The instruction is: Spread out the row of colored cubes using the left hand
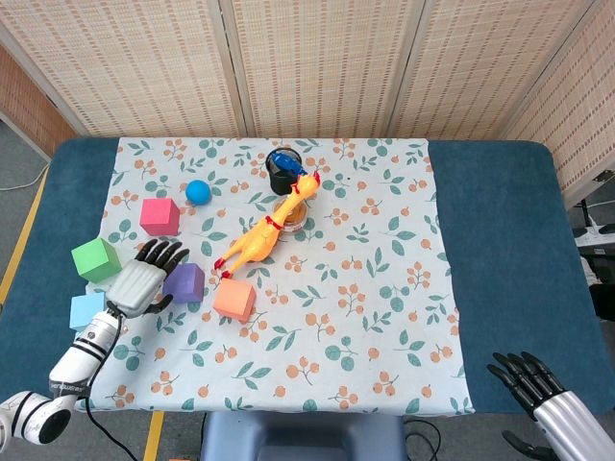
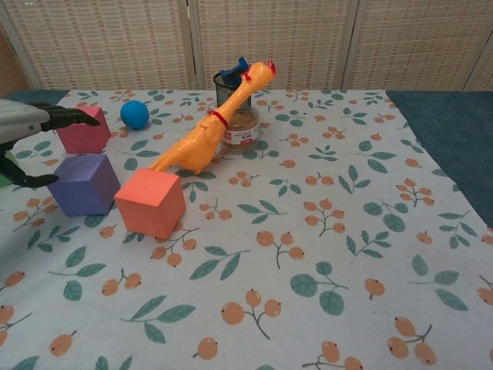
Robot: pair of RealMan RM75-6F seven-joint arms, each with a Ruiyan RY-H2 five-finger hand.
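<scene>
The purple cube rests on the floral cloth, just left of the orange cube. My left hand hovers at the purple cube's left side with fingers spread, holding nothing. The pink cube lies farther back. At the cloth's left edge are the green cube and the light blue cube. My right hand hangs empty at the table's front right corner, fingers extended.
A yellow rubber chicken leans against a jar in front of a black mesh cup. A blue ball lies behind the pink cube. The cloth covers the table's middle.
</scene>
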